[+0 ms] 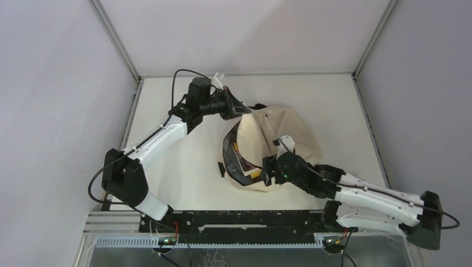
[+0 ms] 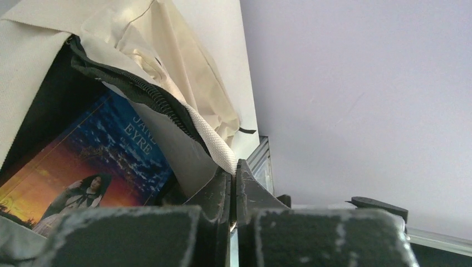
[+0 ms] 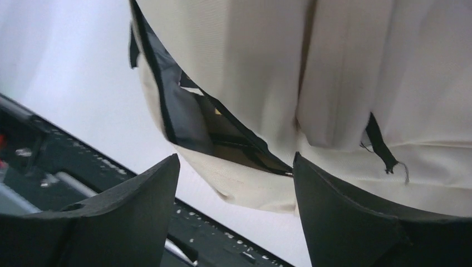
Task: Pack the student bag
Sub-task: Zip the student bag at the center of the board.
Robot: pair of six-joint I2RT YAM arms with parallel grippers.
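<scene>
The student bag point(image 1: 289, 130), cream canvas with black zip trim, lies in the middle of the table with its mouth gaping to the left. My left gripper point(image 1: 242, 109) is shut on the cream webbing edge point(image 2: 214, 143) at the far end of the opening and holds it up; its jaws point(image 2: 235, 167) meet on the fabric. Inside the bag lies a book point(image 2: 94, 167) with a blue and orange "Jane Eyre" cover. My right gripper point(image 1: 266, 176) stands open at the bag's near corner point(image 3: 250, 189), which shows between its fingers point(image 3: 334, 206) without being pinched.
A black rail point(image 1: 245, 219) with the arm bases runs along the near table edge, just behind the right gripper. Grey walls and aluminium frame posts point(image 1: 133, 100) close the table on three sides. A black zip tab point(image 3: 381, 142) hangs from the bag's front.
</scene>
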